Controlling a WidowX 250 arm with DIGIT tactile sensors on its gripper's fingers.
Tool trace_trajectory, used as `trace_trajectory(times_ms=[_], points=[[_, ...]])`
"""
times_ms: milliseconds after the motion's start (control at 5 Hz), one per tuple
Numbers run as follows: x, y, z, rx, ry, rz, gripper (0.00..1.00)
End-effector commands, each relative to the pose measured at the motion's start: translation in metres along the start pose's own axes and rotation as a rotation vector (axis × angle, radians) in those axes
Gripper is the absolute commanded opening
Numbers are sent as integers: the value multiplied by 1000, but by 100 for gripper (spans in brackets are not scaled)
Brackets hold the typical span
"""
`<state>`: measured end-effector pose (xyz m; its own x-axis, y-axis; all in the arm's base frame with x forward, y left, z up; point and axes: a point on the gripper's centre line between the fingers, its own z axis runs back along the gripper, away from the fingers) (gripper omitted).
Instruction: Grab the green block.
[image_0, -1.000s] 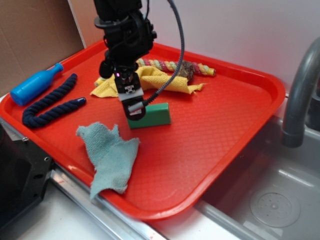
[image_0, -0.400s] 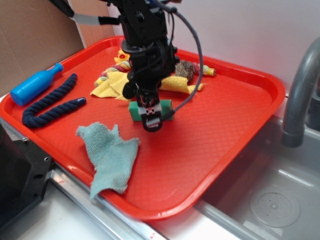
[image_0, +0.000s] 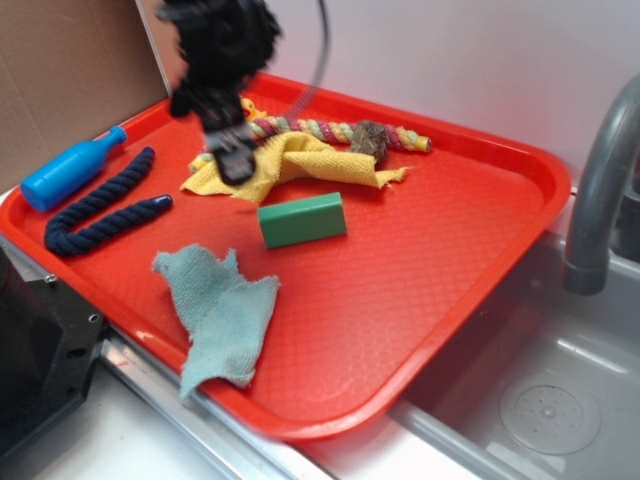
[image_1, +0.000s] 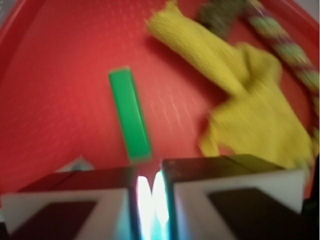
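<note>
— Looking for the green block (image_0: 302, 220)?
— Lying flat near the middle of the red tray (image_0: 470, 230), free of any grip, long side running left to right in the exterior view. Showing as a narrow green bar (image_1: 129, 120) in the wrist view, ahead of the fingers (image_1: 70, 205) and apart from them.

— And the gripper (image_0: 236, 160)?
— Hanging blurred above the tray's far left part, over the yellow cloth (image_0: 290, 165), well apart from the block. Holding nothing. Jaws looking pressed nearly together in the wrist view, only a thin bright slit showing between the two pads.

— Anything else sitting on the tray?
— Lying behind the block: the yellow cloth, crumpled, with a braided multicoloured rope (image_0: 345, 131) just past it along the far rim. Spreading toward the near edge: a pale teal rag (image_0: 222, 310), in front of the block and not touching it. Curling at the left: a dark blue rope (image_0: 100, 205). Resting on the left rim beside it: a blue bottle (image_0: 68, 170).

— Beyond the tray?
— Rising at the right: a grey faucet (image_0: 600, 190), over a metal sink (image_0: 540, 400). Standing at the left: brown cardboard (image_0: 60, 70).
</note>
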<state>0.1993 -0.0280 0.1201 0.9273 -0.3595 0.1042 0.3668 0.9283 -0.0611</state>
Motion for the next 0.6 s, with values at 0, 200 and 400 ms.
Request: trace_trajectory(times_ms=[0,200,400], points=[[7,-13,26,58,-61,-58,100],[13,-25,-11,78,-28,-133,100],[21,-24,-35,85,-11,-164,100]])
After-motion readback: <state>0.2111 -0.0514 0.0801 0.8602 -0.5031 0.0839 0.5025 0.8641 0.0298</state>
